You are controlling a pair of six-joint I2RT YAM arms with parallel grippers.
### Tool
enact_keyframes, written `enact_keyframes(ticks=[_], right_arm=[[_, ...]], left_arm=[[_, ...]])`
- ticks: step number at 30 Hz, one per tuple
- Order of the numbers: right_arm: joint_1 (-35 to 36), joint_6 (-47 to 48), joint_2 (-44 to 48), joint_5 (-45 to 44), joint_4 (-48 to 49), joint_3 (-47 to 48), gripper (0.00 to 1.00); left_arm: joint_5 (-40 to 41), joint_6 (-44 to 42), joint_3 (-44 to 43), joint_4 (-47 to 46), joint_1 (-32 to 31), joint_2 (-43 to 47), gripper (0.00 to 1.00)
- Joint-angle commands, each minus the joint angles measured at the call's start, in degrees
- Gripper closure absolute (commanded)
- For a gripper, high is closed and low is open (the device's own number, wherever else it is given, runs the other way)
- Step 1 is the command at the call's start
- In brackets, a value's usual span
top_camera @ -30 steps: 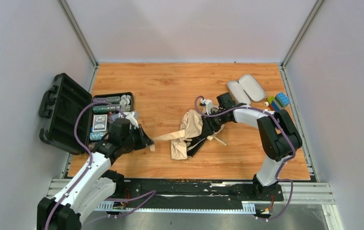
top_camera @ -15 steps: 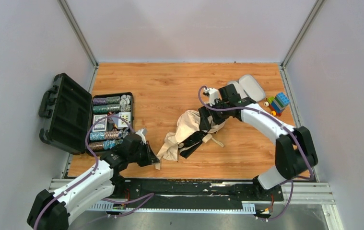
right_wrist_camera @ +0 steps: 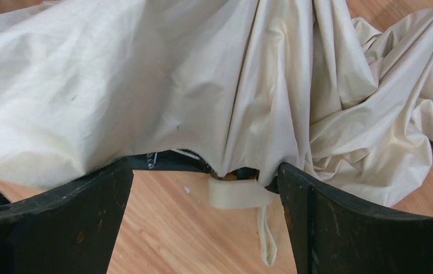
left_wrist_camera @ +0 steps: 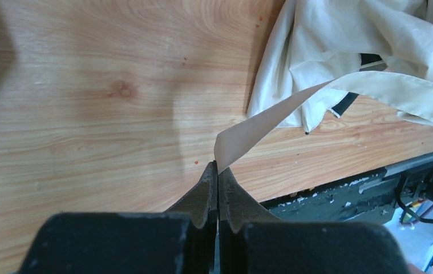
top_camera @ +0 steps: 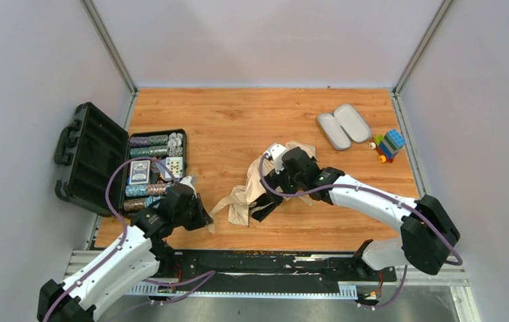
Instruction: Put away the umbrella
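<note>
The umbrella lies loosely crumpled on the wooden table, beige fabric over black ribs. My left gripper is low at its left end. In the left wrist view this gripper is shut on the umbrella's flat beige strap tab, which runs back to the fabric. My right gripper is over the umbrella's far end. In the right wrist view it is open, the small pale handle and its cord loop between the fingers, the fabric draped above.
An open black case with poker chips and cards stands at the left. A lilac-grey oval hard case lies open at the back right, beside a small toy of coloured blocks. The table's front edge is close behind my left gripper.
My right arm swung back toward the near side and its gripper rose over the umbrella's handle end. The left gripper shifted toward the near side with the strap. The fabric bunched up.
</note>
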State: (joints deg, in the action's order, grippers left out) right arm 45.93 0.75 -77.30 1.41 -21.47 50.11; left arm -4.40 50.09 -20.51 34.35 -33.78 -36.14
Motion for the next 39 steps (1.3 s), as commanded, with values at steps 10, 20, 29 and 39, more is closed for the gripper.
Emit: enact_keyframes(ticks=[10, 20, 29, 39], right_arm=[[0.4, 1.8, -18.1, -1.4, 17.8, -4.8, 0.01], [-2.8, -0.4, -14.7, 25.7, 13.9, -1.6, 0.74], [-11.9, -15.3, -14.9, 60.7, 16.2, -1.5, 0.97], [-22.6, -15.4, -28.6, 51.1, 11.3, 0.1, 0.59]], left_arm=[[5.8, 3.5, -4.4, 5.4, -0.2, -1.1, 1.00], [4.8, -0.6, -13.9, 10.2, -0.2, -3.6, 1.00], [-8.4, 1.0, -16.4, 10.2, -0.2, 1.5, 1.00], [-13.0, 9.6, 6.4, -10.3, -0.2, -1.3, 1.00]])
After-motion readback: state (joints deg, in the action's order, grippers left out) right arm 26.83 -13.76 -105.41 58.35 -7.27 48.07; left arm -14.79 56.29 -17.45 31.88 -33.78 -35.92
